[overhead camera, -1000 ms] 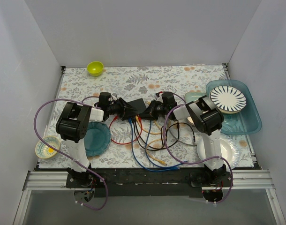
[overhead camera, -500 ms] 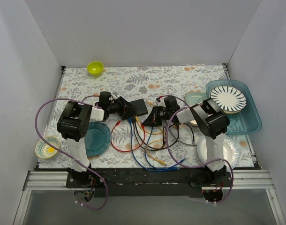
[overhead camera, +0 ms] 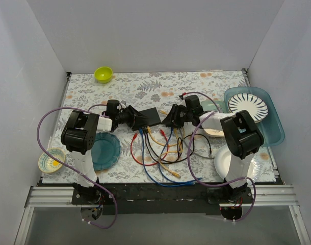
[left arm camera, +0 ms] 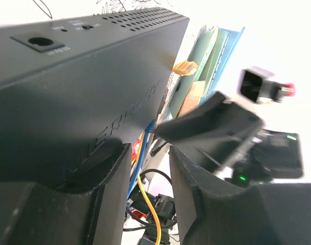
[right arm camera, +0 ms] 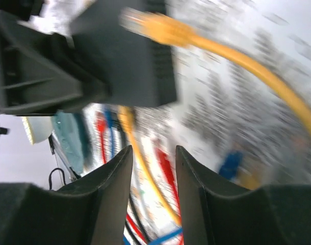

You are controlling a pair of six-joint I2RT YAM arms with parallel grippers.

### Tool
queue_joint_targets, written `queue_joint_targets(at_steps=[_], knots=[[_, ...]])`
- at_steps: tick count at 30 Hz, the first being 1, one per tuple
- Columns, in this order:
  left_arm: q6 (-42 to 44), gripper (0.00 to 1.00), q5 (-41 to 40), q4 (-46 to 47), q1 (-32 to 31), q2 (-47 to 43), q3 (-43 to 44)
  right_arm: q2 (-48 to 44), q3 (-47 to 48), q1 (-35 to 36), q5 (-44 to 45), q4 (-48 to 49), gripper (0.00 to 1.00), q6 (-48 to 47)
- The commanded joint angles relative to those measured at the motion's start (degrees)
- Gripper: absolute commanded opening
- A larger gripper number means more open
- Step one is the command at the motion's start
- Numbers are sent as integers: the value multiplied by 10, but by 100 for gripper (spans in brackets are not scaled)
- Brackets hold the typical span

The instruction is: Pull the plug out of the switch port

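The left gripper (left arm camera: 149, 153) jaws sit part open against the switch (overhead camera: 149, 116) in the middle of the surface, while the right gripper (right arm camera: 152, 153) jaws hang released, empty, near 1 blurred yellow plug (right arm camera: 145, 23), whether out of its port I cannot tell.

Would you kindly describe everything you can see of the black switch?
The switch is a flat, matte black box, plastic-looking, with vent slots, a round socket and embossed lettering on one face. It lies mid-table, skewed. Coloured cables leave its near edge. The left gripper sits at its left end, one finger against it.
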Motion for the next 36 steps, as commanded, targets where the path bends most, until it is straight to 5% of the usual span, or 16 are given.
queue_joint_targets(at_steps=[1, 11, 36], knots=[[-4, 36, 2, -40, 2, -23, -11, 19, 81, 37, -18, 11, 48, -15], [-10, 36, 1, -37, 9, -30, -15, 123, 153, 74, -73, 3, 45, 3], [53, 36, -42, -132, 22, -27, 14, 153, 137, 68, 26, 72, 38, 160]])
